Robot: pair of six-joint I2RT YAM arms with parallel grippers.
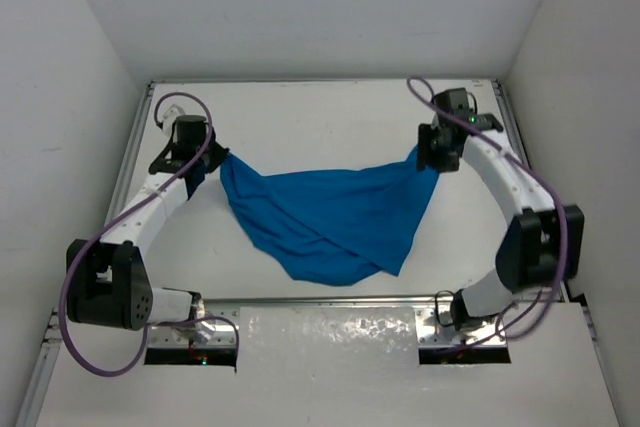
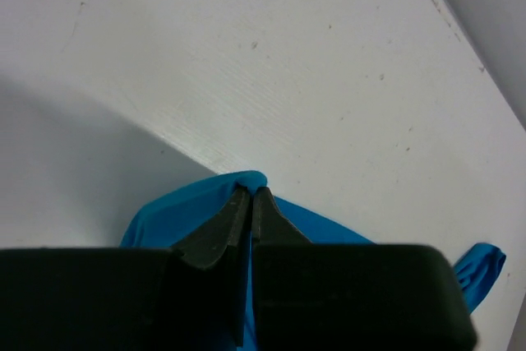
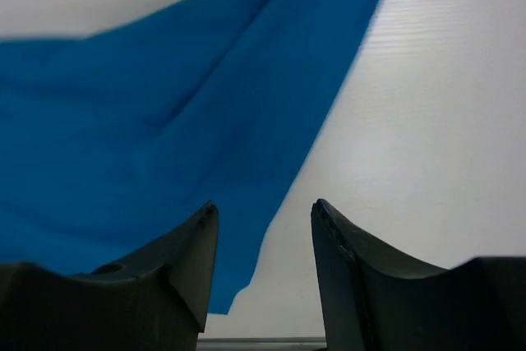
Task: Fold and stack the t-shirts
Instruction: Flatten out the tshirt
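The blue t-shirt lies crumpled across the middle of the white table, drawn out to a point at each side. At its left corner my left gripper is shut on it. In the left wrist view the fingertips of that gripper pinch a fold of the t-shirt. My right gripper stands at the shirt's right corner. In the right wrist view this gripper is open; the t-shirt lies below, and its edge runs between the fingers without being pinched.
White walls enclose the table on the left, back and right. A metal rail runs along the table's left edge. Purple cables loop from both arms. The arm bases sit at the near edge.
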